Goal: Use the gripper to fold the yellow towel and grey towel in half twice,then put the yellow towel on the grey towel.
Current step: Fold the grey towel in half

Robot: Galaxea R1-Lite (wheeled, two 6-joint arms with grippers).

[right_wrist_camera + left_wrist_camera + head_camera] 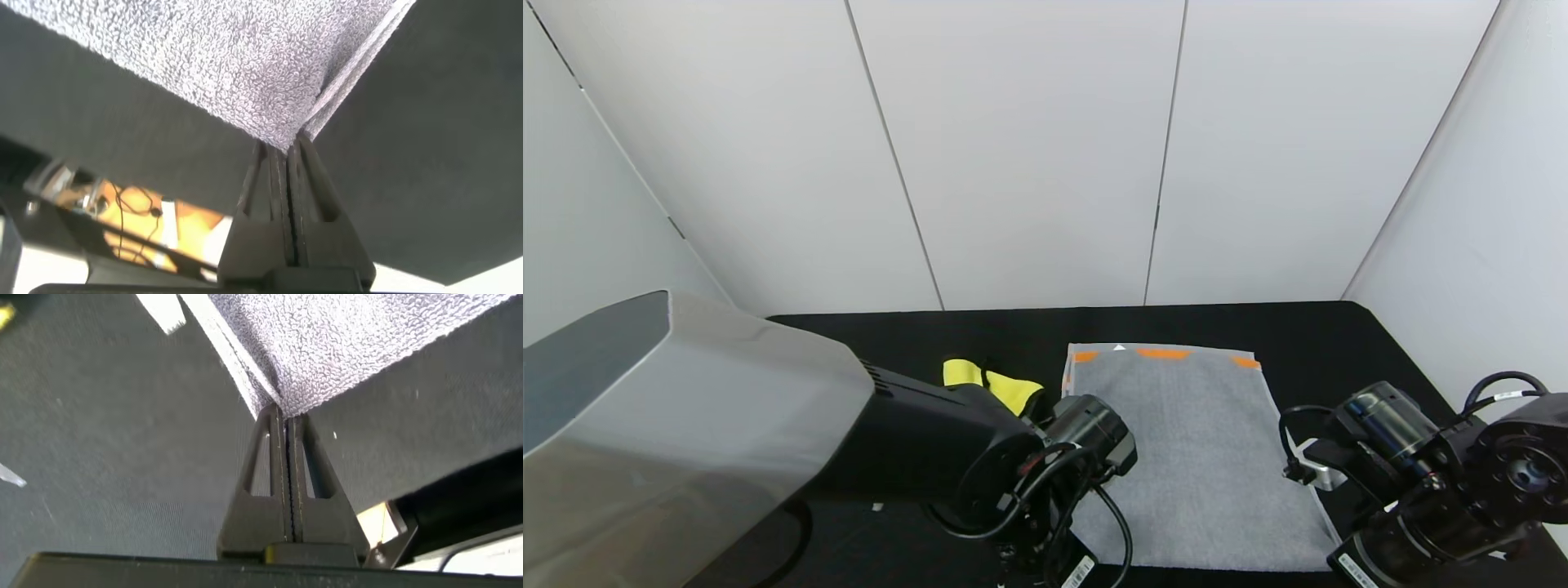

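The grey towel [1201, 457] lies flat on the black table [1339, 343], with its orange-and-white band at the far end. The yellow towel [996, 382] lies crumpled to its left, partly hidden behind my left arm [1013, 457]. My left gripper [284, 416] is shut on the grey towel's near left corner [327, 343]. My right gripper [284, 147] is shut on the grey towel's near right corner [245, 65]. In the head view both sets of fingers are hidden under the wrists.
White wall panels [1029, 147] close in the table at the back and on both sides. My right arm [1437, 474] hangs over the table's right front corner. The table's near edge shows in the right wrist view [147, 175].
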